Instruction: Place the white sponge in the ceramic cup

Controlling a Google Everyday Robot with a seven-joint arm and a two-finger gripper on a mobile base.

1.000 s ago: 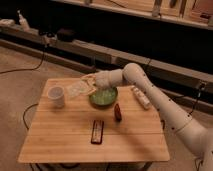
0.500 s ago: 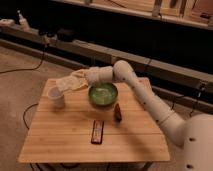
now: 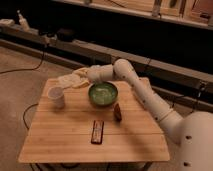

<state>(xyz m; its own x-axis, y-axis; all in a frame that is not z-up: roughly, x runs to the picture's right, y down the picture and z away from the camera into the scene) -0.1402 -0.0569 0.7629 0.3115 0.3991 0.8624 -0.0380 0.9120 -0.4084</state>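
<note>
Sponge, a pale thin piece, is held in the air over the back left part of the wooden surface, with the fingers closed on it. It hangs just above and slightly right of the cup, not inside it and not touching it. At the far left of the scene, on a dark ledge behind, stands a small white bottle, and a dark cable trails across the floor. The cup, white and upright, stands near the left edge of the surface. The gripper is immediately right of the sponge and points left, well clear of the wood. Next comes a wide green bowl, upright near the middle of the back half, apart from the cup. A dark bar lies flat toward the front, below the bowl. Just right of the bowl's front edge stands a small reddish-brown object, too small to identify. The white arm passes behind the bowl, bends at an elbow above it, then slopes down to the robot's pale body at the lower right, beside the surface.
</note>
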